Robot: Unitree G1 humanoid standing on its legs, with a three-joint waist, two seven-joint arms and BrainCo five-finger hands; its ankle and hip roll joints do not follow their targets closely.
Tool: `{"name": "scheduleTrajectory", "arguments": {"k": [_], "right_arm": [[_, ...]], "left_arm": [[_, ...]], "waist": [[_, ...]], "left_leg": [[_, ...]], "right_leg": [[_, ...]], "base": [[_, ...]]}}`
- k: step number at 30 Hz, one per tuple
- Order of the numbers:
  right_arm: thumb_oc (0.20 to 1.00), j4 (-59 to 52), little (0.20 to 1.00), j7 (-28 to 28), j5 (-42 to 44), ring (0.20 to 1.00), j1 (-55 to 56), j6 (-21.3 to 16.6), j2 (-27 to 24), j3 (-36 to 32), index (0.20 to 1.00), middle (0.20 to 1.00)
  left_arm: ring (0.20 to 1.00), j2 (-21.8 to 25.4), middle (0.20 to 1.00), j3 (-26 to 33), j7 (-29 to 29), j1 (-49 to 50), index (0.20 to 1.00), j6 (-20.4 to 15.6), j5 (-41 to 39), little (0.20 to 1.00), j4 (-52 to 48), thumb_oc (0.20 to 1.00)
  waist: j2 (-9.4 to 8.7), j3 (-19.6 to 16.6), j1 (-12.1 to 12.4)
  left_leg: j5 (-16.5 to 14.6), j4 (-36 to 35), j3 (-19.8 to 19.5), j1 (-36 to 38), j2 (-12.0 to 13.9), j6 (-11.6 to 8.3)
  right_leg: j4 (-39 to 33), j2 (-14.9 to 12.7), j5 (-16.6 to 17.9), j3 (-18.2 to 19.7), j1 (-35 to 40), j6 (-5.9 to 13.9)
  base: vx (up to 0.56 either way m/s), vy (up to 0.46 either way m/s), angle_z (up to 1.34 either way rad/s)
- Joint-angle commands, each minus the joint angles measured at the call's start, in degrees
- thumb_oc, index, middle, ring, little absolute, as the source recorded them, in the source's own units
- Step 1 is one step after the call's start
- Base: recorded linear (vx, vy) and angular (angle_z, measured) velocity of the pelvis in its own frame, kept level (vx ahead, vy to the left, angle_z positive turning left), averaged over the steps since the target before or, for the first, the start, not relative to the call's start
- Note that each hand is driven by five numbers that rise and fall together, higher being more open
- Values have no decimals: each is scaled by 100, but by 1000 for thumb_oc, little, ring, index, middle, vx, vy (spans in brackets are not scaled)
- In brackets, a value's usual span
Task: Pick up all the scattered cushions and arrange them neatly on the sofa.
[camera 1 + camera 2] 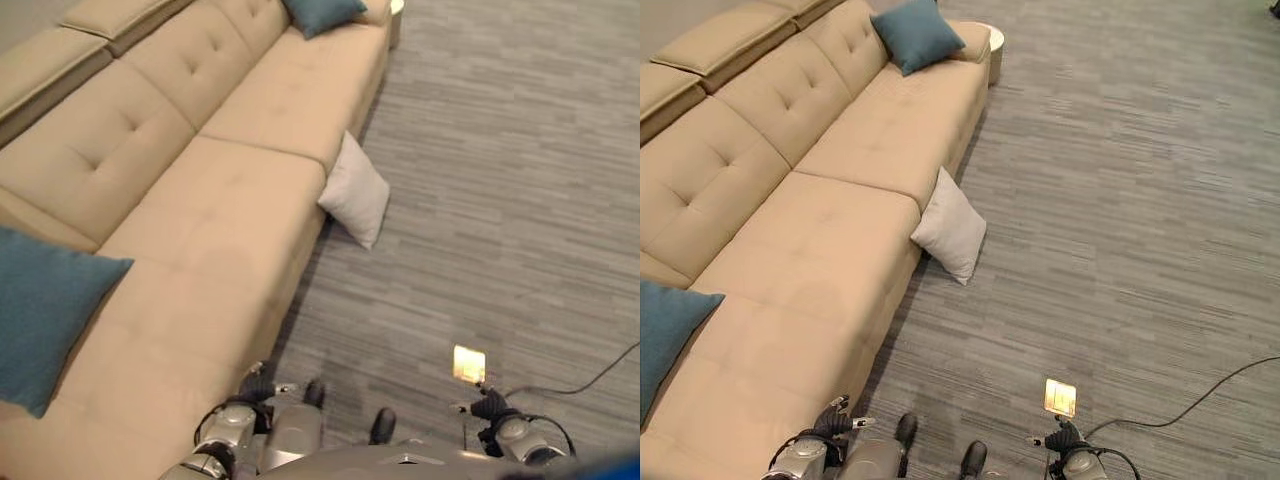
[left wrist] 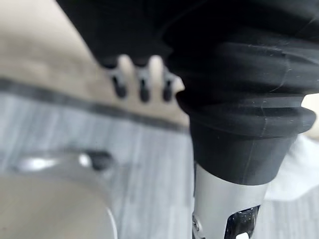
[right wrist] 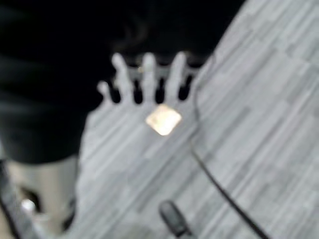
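A blue cushion (image 1: 40, 315) lies on the sofa (image 1: 215, 215) at its near left end; a second blue cushion (image 1: 917, 34) sits at the far end against the backrest. A pale grey cushion (image 1: 950, 238) stands on the floor (image 1: 1120, 200), leaning against the sofa's front edge, well apart from both hands. The left hand (image 2: 142, 82) hangs beside the sofa front, fingers straight, holding nothing. The right hand (image 3: 147, 79) hangs over the floor, fingers spread and empty, above a small bright square patch (image 3: 163, 120).

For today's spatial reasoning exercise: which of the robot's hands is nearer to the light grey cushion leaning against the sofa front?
Left. The left hand hangs beside the sofa front, on the light grey cushion's side. The right hand hangs over open floor, farther out from the sofa.
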Motion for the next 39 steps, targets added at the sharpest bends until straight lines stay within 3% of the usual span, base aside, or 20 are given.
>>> {"name": "scheduleTrajectory", "arguments": {"k": [1,4,7,10,14,15,18,22,25,26,27,30,32,33,34,35,37,39], "right_arm": [[1000,-127,1000,-65,139,1000,-34,-84,-73,62,1000,1000],[1000,-102,1000,-26,88,1000,-18,-80,54,28,1000,1000],[1000,-192,1000,-14,86,1000,-71,-106,119,51,1000,1000],[1000,-302,1000,-24,69,1000,-129,-106,174,93,1000,1000],[1000,-398,1000,-15,82,1000,-153,-129,170,151,1000,1000],[1000,-429,1000,-18,31,1000,-168,-129,174,231,1000,1000],[1000,-414,1000,-10,-43,1000,-197,-104,183,336,1000,1000],[1000,-317,1000,11,-39,1000,-151,-67,218,336,1000,1000],[1000,-273,1000,-18,96,1000,-30,-85,247,291,1000,1000],[1000,-272,1000,-18,96,1000,-30,-85,247,291,1000,1000],[1000,-300,1000,-136,336,1000,-104,-139,189,268,1000,1000],[1000,-278,1000,-180,390,1000,-174,-127,159,250,1000,1000],[1000,-278,1000,-178,434,1000,-196,-131,149,230,1000,1000],[1000,-262,1000,-159,458,1000,-228,-133,127,204,1000,1000],[1000,-262,1000,-159,458,1000,-226,-134,126,204,1000,1000],[1000,-239,1000,-157,424,1000,-219,-143,112,193,1000,1000],[1000,-236,1000,-149,380,1000,-177,-141,114,194,1000,1000],[1000,-177,1000,-111,316,1000,-178,-101,147,176,1000,1000]], "left_arm": [[1000,35,1000,97,-66,-5,1000,-132,-94,1000,-98,1000],[1000,71,1000,166,-74,129,1000,-118,-130,1000,-101,1000],[1000,153,1000,152,-79,89,1000,-113,-160,1000,-140,1000],[1000,202,1000,110,-59,42,1000,-95,-90,1000,-122,1000],[1000,225,1000,92,-38,32,1000,-112,-116,1000,-189,1000],[1000,215,1000,141,-48,23,1000,-113,-78,1000,-57,1000],[1000,182,1000,208,-45,33,1000,-129,-61,1000,31,1000],[1000,124,1000,258,-9,41,1000,-129,-72,1000,231,1000],[1000,90,1000,261,27,42,1000,-100,-139,1000,281,1000],[1000,90,1000,260,27,42,1000,-99,-139,1000,280,1000],[1000,94,1000,146,44,-174,1000,-91,-298,1000,84,1000],[1000,106,1000,96,51,-250,1000,-76,-325,1000,71,1000],[1000,95,1000,79,50,-272,1000,-86,-335,1000,80,1000],[1000,79,1000,40,47,-277,1000,-86,-274,1000,66,1000],[1000,78,1000,39,48,-275,1000,-87,-273,1000,67,1000],[1000,64,1000,57,36,-222,1000,-75,-197,1000,55,1000],[1000,69,1000,109,23,-127,1000,-73,-89,1000,98,1000],[1000,82,1000,192,3,-70,1000,-56,-52,1000,219,1000]], "waist": [[-197,46,176],[-224,4,265],[-204,101,204],[-88,149,105],[-101,168,26],[-165,166,-16],[-228,135,-115],[-185,-80,-289],[-184,-195,-307],[-176,-193,-314],[-355,88,-136],[-381,176,-40],[-382,177,0],[-386,108,34],[-384,130,44],[-296,46,84],[-181,-31,111],[-198,-108,170]], "left_leg": [[-70,603,-38,-200,-255,381],[-267,594,-49,98,-264,559],[-385,531,-115,462,-261,742],[-563,467,-153,780,-170,874],[-724,364,-357,1120,-181,894],[-878,303,-395,1313,-179,831],[-1093,302,-546,1583,-176,759],[-1208,509,-742,1962,12,656],[-694,1516,-762,1818,134,366],[-713,1549,-771,1804,138,364],[-376,3021,-457,750,128,347],[-519,3133,-233,398,135,388],[-609,2897,-154,265,58,397],[-852,2185,-85,147,-141,481],[-856,2170,-78,185,-141,483],[-603,1218,8,136,-228,491],[-10,449,195,68,-213,453],[-61,388,244,182,-269,486]], "right_leg": [[333,-14,-343,108,591,923],[1147,-230,-358,58,470,1084],[2504,-396,277,180,-138,1394],[3234,-643,493,-71,-539,1361],[2691,-536,386,39,-871,1203],[1698,-585,410,-80,-914,1133],[653,-578,751,78,-1156,1221],[752,-408,775,375,-1130,1141],[688,-213,633,281,-782,918],[683,-207,635,270,-775,916],[533,-225,432,196,-323,691],[409,-188,299,112,-128,649],[357,-176,269,95,-47,665],[250,-168,211,64,63,733],[242,-169,209,71,95,736],[191,-47,107,44,228,787],[163,112,-38,-1,403,795],[261,129,-149,32,496,821]], "base": [[236,106,-108],[289,155,-70],[243,162,-31],[239,118,9],[296,-18,14],[359,-108,6],[423,-104,4],[412,-92,32],[339,-133,38],[285,-295,27],[181,-235,33],[195,-174,11],[223,-49,1],[219,-12,7],[431,17,2],[312,53,8],[383,67,12],[306,73,-1]]}}
